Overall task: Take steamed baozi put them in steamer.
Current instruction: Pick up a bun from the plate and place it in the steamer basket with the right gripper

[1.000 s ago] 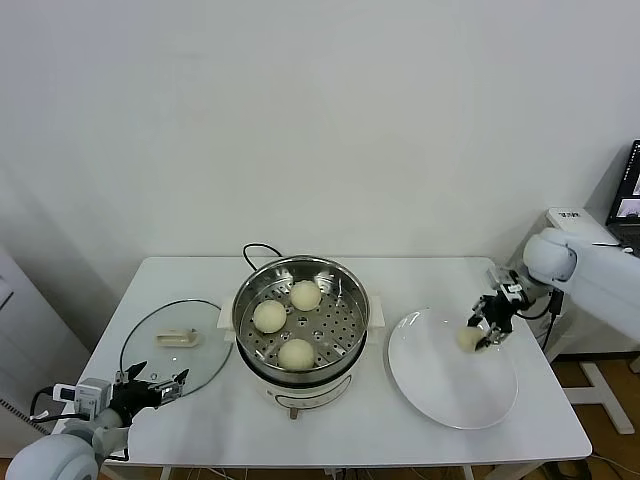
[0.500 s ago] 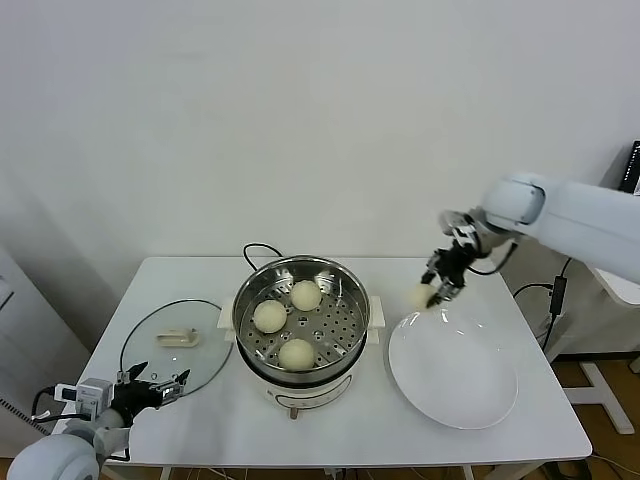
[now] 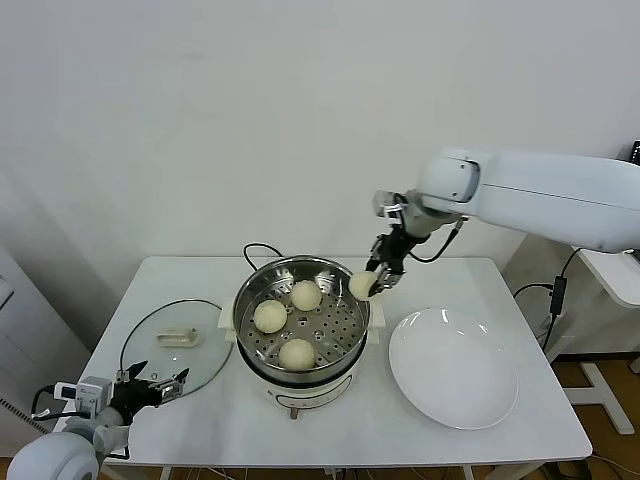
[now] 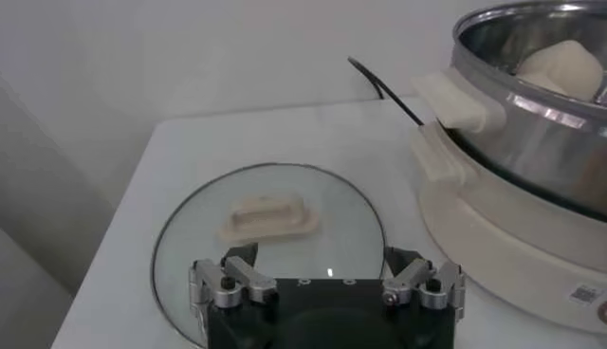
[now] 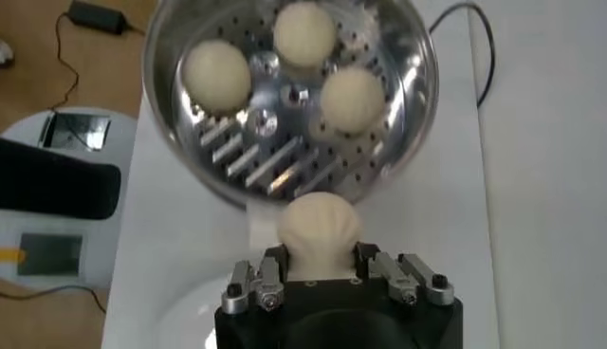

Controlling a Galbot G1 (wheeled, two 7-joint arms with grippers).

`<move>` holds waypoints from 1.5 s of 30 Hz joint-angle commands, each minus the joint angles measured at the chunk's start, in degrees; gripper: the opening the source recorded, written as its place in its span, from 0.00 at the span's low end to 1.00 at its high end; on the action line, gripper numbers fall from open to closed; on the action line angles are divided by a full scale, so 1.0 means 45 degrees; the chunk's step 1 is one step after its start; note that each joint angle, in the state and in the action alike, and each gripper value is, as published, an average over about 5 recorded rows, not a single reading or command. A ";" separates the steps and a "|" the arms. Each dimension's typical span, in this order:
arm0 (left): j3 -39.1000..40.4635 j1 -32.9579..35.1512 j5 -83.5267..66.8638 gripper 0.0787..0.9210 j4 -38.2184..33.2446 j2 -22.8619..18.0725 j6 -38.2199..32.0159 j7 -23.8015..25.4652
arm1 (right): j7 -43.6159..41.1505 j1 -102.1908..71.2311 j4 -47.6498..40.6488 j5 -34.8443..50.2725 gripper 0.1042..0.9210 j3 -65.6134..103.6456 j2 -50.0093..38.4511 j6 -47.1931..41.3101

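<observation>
1. Right gripper point(image 3: 377, 283): fingers clamped on the fourth baozi point(image 3: 362, 285), held in the air at the steamer's right rim. A second ago gripper and bun were over the plate; half a second ago they were midway, above the plate's far-left edge.
2. Consequence: the plate point(image 3: 480, 395) is now bare, and this is judged the last transfer, with only the lowering and release left.
3. Held bun in the right wrist view point(image 5: 319, 229): pale cream, matte, faintly creased where the fingers press.
4. Steamer point(image 3: 246, 300): round, shiny steel pot on a white base; its perforated tray holds three smooth round buns point(image 3: 306, 295), leaving the right side free.
5. Left gripper point(image 3: 152, 385): parked at the table's front-left corner, fingers apart, holding nothing.
6. Glass lid point(image 3: 175, 345): flat, clear, with a cream handle, lying just beyond the left gripper.
</observation>
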 commanded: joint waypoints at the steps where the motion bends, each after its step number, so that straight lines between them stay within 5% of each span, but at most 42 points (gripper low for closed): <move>1: 0.0003 -0.0043 -0.0053 0.88 0.0031 0.0004 -0.0017 0.0007 | 0.1447 -0.0022 0.0426 0.1407 0.42 -0.0258 0.1394 -0.1169; 32: -0.0053 0.0037 -0.0079 0.88 0.0098 -0.0145 -0.0094 0.0026 | 0.3364 -0.2604 0.0095 0.1156 0.43 0.0126 0.1614 -0.2109; 45: -0.0104 0.0087 -0.0078 0.88 0.0101 -0.0158 -0.0096 0.0021 | 0.3100 -0.2459 0.0064 0.1539 0.82 0.1429 0.0857 -0.2110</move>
